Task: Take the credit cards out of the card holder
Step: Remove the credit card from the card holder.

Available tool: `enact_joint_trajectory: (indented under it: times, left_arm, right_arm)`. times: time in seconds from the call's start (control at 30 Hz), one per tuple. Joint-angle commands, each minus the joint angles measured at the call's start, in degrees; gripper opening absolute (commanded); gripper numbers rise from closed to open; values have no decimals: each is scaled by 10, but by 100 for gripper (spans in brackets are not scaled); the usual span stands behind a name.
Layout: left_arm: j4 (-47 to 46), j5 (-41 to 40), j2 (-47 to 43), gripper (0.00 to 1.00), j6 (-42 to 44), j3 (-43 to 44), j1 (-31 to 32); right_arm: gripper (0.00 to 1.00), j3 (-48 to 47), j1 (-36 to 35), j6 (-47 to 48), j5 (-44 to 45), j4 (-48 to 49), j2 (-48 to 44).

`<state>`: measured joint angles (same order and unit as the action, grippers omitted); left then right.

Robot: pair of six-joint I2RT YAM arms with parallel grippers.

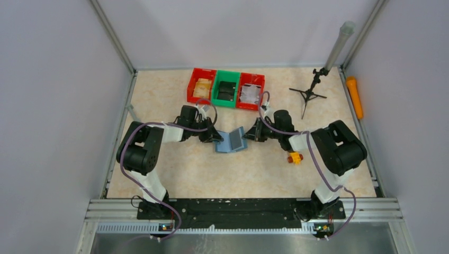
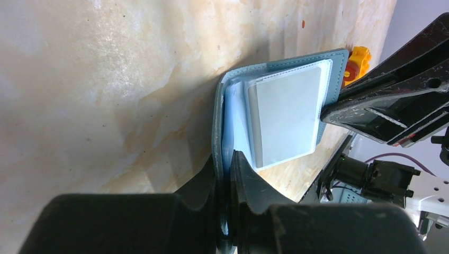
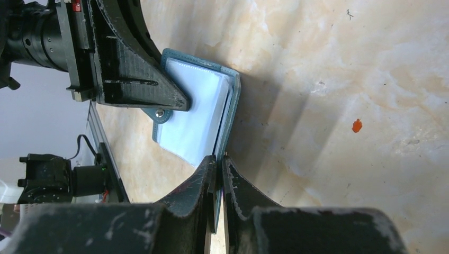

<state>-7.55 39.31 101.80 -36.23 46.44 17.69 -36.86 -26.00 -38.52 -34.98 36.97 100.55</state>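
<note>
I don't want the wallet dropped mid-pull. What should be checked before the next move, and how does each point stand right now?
1. The left gripper is shut on one flap of the card holder: ok.
2. The right gripper is shut on the opposite flap: ok.
3. The holder is spread open with its slots exposed: ok.
4. A card is visible, seated in a slot: ok.
5. One gripper is free to pull the card: not ok, both are holding the holder.
6. Number of cards inside is known: cannot tell.
</note>
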Motion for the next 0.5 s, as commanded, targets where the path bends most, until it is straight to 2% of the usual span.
enact_joint_trajectory:
  times: [0.0, 0.17, 0.33, 0.47]
  left_arm:
    - [-7, -2, -4, 5, 8, 18, 2]
    - [-8, 4, 2, 5, 7, 20, 3]
    - [-6, 5, 6, 5, 7, 23, 6]
    - [-4, 4, 7, 5, 8, 24, 7]
  right_arm:
    - [9, -26, -11, 23, -14, -8, 6]
    - [10, -27, -23, 21, -35, 16, 7]
    - [21, -37, -33, 31, -39, 4, 16]
    - [23, -40, -36, 33, -39, 1, 16]
